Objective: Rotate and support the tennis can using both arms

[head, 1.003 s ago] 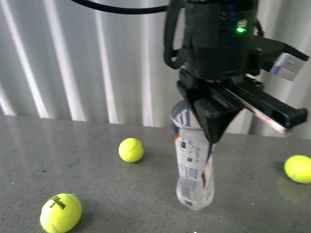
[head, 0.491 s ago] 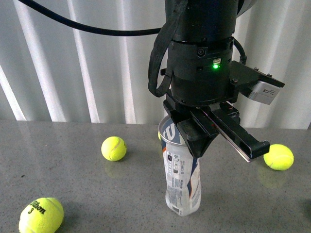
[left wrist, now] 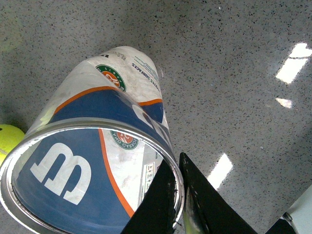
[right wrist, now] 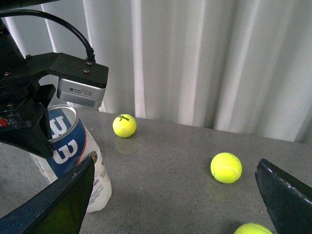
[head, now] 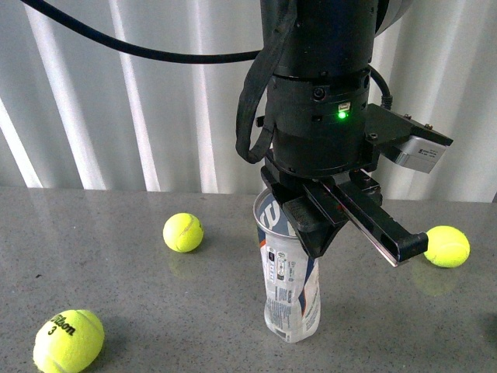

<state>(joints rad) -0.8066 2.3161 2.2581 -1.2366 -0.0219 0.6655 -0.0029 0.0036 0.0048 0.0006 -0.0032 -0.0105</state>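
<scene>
Upright can (head: 291,295) on grey table (head: 132,303), open rim uppermost; left gripper (left wrist: 176,163) pinches the rim wall, one finger inside and one outside; right gripper (right wrist: 170,202) spread wide, beside the can

On the table (head: 132,295), the tennis can (head: 291,291) stands between left ball (head: 183,232) and right ball (head: 446,246).

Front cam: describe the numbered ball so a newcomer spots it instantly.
Start at the grey table and the upright tennis can standing mid-table. The ball lies nearest the camera, far to the can's left. Unlike the two balls farther back, it shows a black printed 3.
</scene>
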